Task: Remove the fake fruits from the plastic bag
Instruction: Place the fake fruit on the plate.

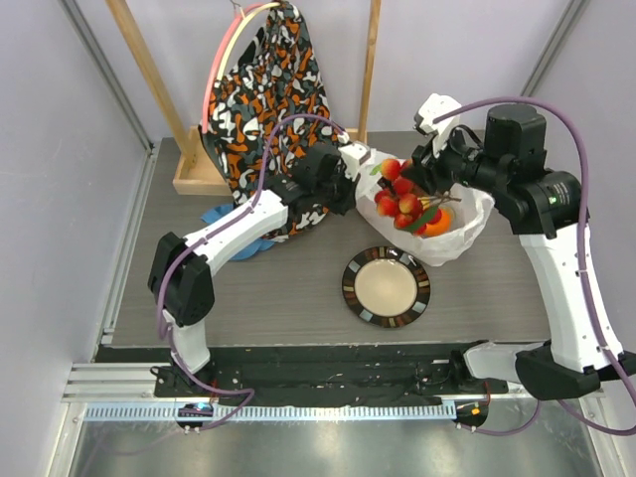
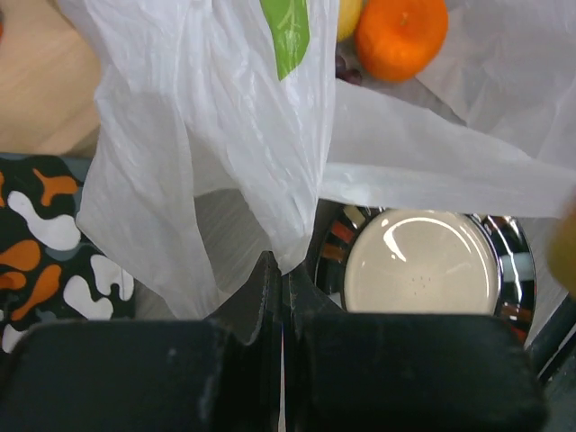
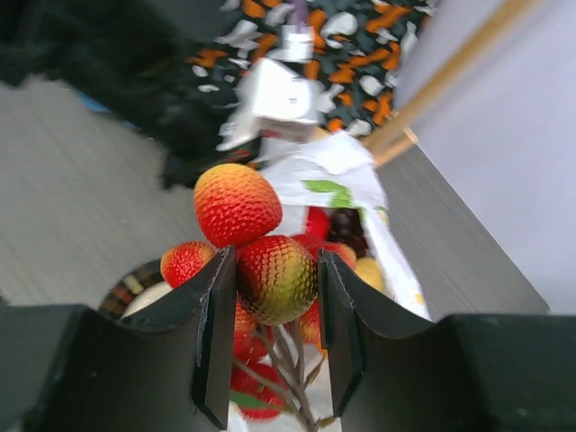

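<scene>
The plastic bag (image 1: 465, 231) lies open at the table's back right, with an orange (image 1: 438, 221) inside it. My right gripper (image 1: 422, 202) is shut on a red-green strawberry (image 3: 274, 279), part of a stemmed strawberry bunch (image 1: 396, 189) held above the bag's mouth. The right wrist view also shows the bag (image 3: 328, 175), dark grapes (image 3: 347, 230), a red apple (image 3: 315, 221) and a lemon (image 3: 369, 272). My left gripper (image 1: 350, 175) is shut on a fold of the bag (image 2: 261, 162) at its left edge. The orange (image 2: 400, 36) shows beyond the fold.
A round dark-rimmed plate (image 1: 386, 316) sits in front of the bag; it also shows in the left wrist view (image 2: 517, 261). An orange-black-white patterned cloth (image 1: 263, 89) hangs on a wooden frame (image 1: 189, 179) behind the left gripper, with a blue cloth (image 1: 221, 215) under it.
</scene>
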Robot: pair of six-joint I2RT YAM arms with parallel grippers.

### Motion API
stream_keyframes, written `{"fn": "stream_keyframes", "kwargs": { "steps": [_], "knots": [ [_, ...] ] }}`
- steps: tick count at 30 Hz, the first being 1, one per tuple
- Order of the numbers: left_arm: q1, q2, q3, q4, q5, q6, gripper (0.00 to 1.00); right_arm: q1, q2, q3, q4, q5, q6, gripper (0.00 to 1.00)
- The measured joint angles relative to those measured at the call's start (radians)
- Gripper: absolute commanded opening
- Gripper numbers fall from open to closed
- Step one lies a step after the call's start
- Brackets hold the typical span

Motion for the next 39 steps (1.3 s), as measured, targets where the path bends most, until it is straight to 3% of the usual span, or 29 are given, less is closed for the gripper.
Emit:
{"fn": "stream_keyframes", "kwargs": {
  "steps": [7,18,29,39],
  "knots": [
    [0.088,0.035,0.077,0.001,0.019,-0.039,0.0,0.106,0.021,0.074,-0.128,-0.069,0.055,0.06],
    [0.095,0.058,0.103,0.007,0.04,-0.029,0.0,0.236,0.016,-0.202,-0.147,-0.098,0.149,0.05],
    [0.094,0.045,0.058,0.0,0.042,-0.01,0.0,0.24,0.053,-0.542,-0.005,0.114,0.109,0.04],
    [0.077,-0.033,0.027,-0.014,0.042,0.019,0.0,0.24,0.113,-0.579,0.111,0.217,0.088,0.09]
  ]
}}
